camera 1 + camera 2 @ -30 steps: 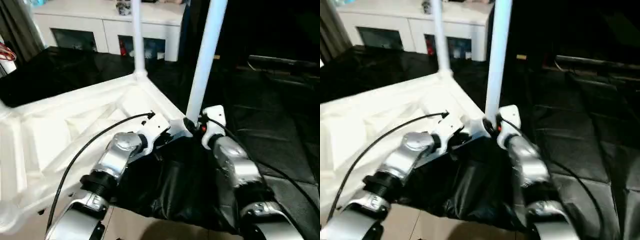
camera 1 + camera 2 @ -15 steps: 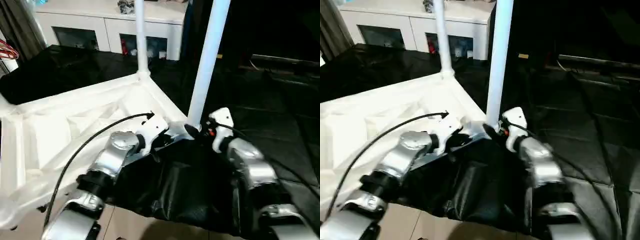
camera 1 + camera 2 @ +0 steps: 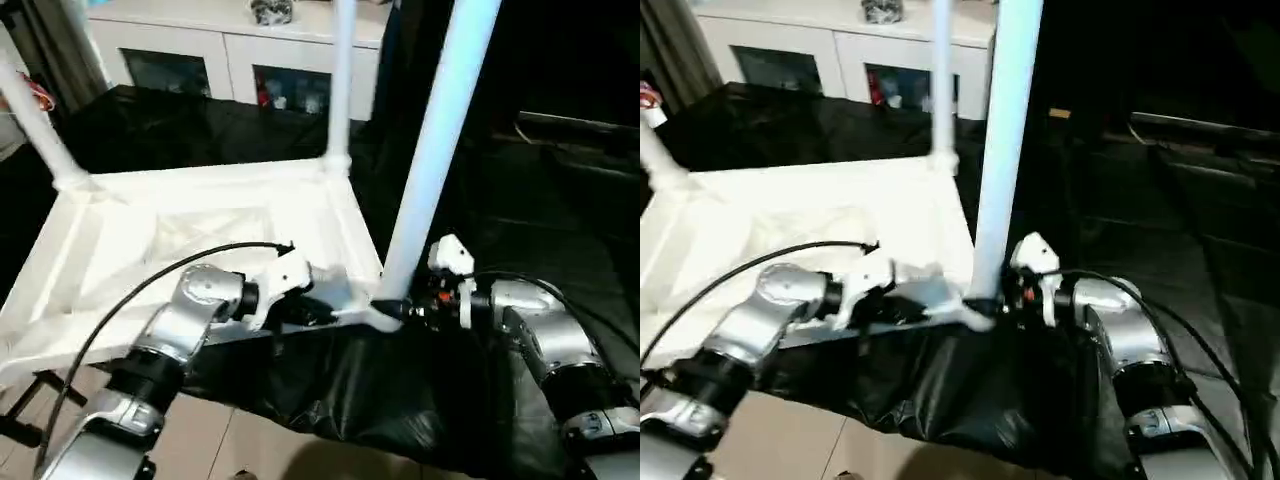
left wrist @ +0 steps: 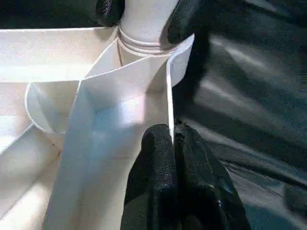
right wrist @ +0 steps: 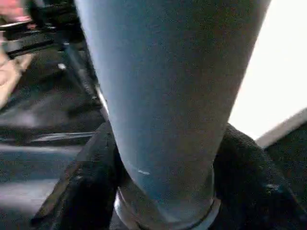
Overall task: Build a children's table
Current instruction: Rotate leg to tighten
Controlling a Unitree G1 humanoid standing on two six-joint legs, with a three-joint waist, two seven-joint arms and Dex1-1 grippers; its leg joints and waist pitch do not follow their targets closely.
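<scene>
The children's table lies upside down: a white tabletop [image 3: 200,215] with its ribbed underside up. Three white legs stand in its corner sockets: the near right leg [image 3: 435,160], the far leg [image 3: 340,90] and one at the left [image 3: 35,115]. My left gripper [image 3: 325,312] is shut on the thin rim of the tabletop [image 4: 120,91] just beside the near corner socket. My right gripper [image 3: 400,308] is shut around the base of the near right leg [image 5: 163,96], one black finger [image 5: 86,191] on each side.
A white glass-doored cabinet [image 3: 240,50] stands behind the table. Black sheeting [image 3: 400,400] covers the floor under and to the right of the near corner. Bare light floor [image 3: 250,445] shows at the front. A dark frame part [image 3: 20,425] sits at the lower left.
The table has turned, bringing the left leg into sight. My right forearm has swung out to the right of the near leg, its gripper staying at the leg's base.
</scene>
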